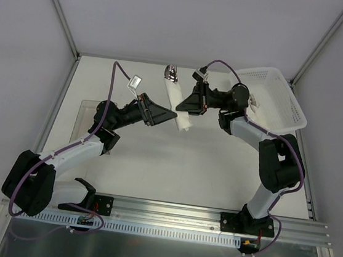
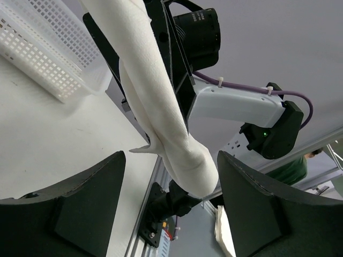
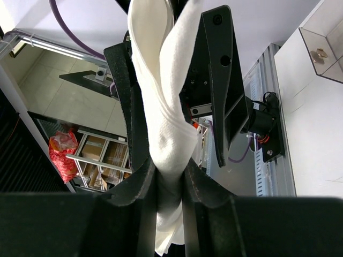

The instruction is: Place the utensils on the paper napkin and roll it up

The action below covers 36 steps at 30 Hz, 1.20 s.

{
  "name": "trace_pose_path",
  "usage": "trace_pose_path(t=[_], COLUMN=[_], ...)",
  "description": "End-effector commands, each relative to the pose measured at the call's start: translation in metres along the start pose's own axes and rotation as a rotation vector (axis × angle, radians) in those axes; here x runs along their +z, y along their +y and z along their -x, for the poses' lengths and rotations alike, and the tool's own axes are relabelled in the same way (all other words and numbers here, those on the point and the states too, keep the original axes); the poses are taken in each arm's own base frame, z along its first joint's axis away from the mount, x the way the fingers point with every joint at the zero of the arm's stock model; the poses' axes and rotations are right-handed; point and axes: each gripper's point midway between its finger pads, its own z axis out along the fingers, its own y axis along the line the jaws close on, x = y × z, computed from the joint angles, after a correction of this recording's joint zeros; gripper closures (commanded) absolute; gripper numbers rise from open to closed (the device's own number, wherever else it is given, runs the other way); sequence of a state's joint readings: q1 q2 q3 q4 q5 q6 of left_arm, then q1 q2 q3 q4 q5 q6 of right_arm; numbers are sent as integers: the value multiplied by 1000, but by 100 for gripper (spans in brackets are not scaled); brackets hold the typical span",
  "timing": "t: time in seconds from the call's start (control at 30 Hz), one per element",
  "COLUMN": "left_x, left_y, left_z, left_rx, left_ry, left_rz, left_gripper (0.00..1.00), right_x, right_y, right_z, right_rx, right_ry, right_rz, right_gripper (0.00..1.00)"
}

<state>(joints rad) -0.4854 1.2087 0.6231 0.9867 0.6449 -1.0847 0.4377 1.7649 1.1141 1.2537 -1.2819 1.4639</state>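
Observation:
The paper napkin is rolled into a white tube and held off the table, tilted. The shiny ends of the utensils stick out of its far end. My right gripper is shut on the roll. In the right wrist view, the fingers pinch the napkin tightly. My left gripper is open just left of the roll's near end. In the left wrist view, the roll hangs ahead between the spread fingers without touching them. The wrist views show no utensils.
A white lattice basket stands at the back right and shows in the left wrist view. A clear plastic box sits at the left and shows in the right wrist view. The metal rail runs along the near edge.

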Motion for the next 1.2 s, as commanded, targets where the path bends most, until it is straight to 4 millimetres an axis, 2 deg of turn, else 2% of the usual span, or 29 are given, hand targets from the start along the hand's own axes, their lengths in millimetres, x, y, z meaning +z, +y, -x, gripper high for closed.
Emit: trace_pose_path(t=[0.0,0.1,0.3,0.43,0.73,0.83,0.9,0.93,1.0,1.03,1.1,1.17], left_x=[6,6,4,3,-4,-5,-5,-5,-4,-4,-4,-4], left_y=[-26,-32,-39,-45,-46,-46,-47,-46,-46,-46,-46,-46], left_z=[15,16,18,17,13,13,14,15,15,16,16,18], left_rx=[78,86,89,93,103,106,109,108,109,111,108,112], left_ry=[-37,-37,-40,-31,-19,-21,-22,-24,-22,-24,-26,-35], left_rz=[-57,-70,-73,-82,-50,-44,-44,-39,-34,-33,-28,-27], left_gripper=[31,40,46,60,84,95,100,100,100,100,89,79], right_x=[4,4,6,5,6,5,4,3,1,-1,-2,-3], right_y=[26,23,18,15,15,9,3,-5,-8,-16,-15,-14], right_z=[-7,-8,-13,-13,-11,-12,-12,-14,-15,-19,-24,-28], right_rx=[-142,-141,-141,-140,-171,-134,-185,-127,-226,-159,-277,-274], right_ry=[2,3,10,4,2,0,-8,-9,-20,-10,20,31], right_rz=[52,44,30,17,6,-29,-55,-91,-134,-188,-220,-227], right_gripper=[100,100,100,100,100,100,100,100,100,100,100,100])
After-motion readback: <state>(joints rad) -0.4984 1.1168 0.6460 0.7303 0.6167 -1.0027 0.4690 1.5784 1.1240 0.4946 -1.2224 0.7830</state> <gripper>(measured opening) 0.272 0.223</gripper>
